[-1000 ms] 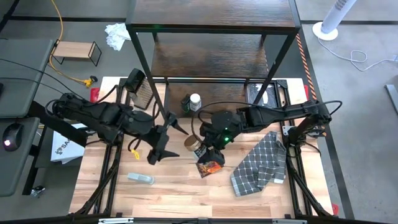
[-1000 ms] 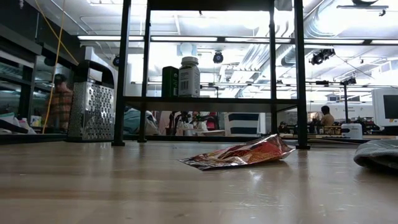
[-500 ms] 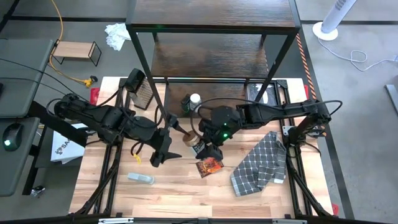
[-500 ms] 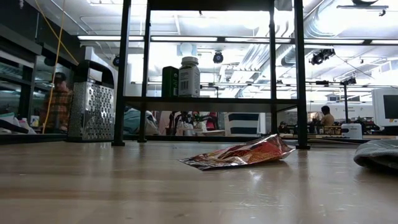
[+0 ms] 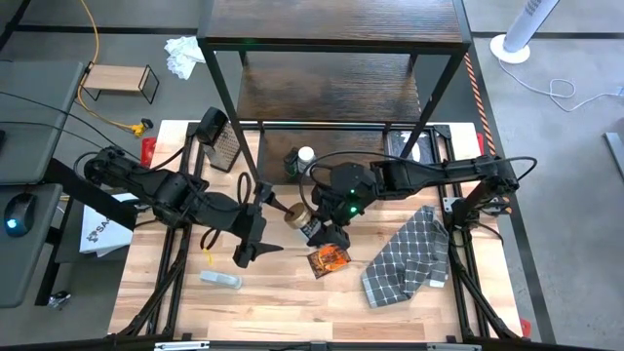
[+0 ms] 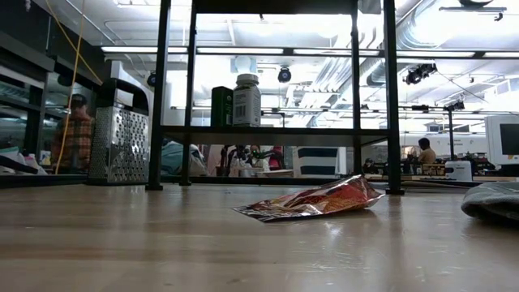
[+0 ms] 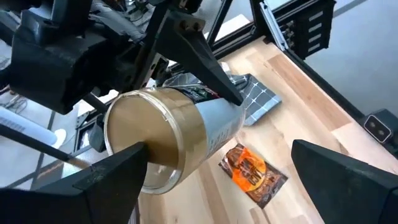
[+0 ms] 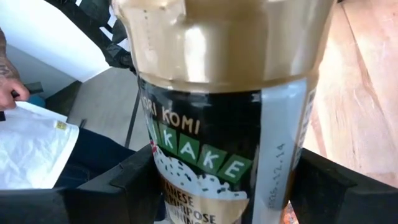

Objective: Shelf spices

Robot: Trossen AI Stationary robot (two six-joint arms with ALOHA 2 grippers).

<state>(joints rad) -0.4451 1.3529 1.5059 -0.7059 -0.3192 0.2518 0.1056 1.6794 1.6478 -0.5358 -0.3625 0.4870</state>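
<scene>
My right gripper (image 5: pixel 312 227) is shut on the tan-lidded brown jar (image 5: pixel 298 216) and holds it above the table's middle. My left gripper (image 5: pixel 272 230) is open just left of it, and the jar's gold lid (image 7: pixel 146 144) sits between its fingers, close to one of them. The white-capped jar (image 5: pixel 306 155) and the dark jar (image 5: pixel 292 163) stand on the lowest board of the shelf (image 5: pixel 336 93). The reddish-brown packet (image 5: pixel 329 259) lies flat on the table. The slim amber bottle is out of view. Neither gripper shows in the low view. My right gripper pinches the jar's labelled body (image 8: pixel 205 155) between its two fingers (image 8: pixel 134 180), below the lid. It comes from the table's right. The jar is lifted clear and tilted, lid up and toward the left gripper. My left gripper has one finger (image 7: pixel 115 177) in front of the lid's rim; whether it touches, I cannot tell.
A metal box grater (image 5: pixel 218 140) stands by the shelf's left leg. A clear flat plastic object (image 5: pixel 221 280) lies near the table's near edge. A checked cloth (image 5: pixel 409 253) covers the right side. A small light-wood stand (image 5: pixel 119 81) sits off the table.
My right gripper has carried the jar a little toward the table's far side, so the packet below shows more fully. My left gripper has shifted slightly toward the jar and stayed open.
</scene>
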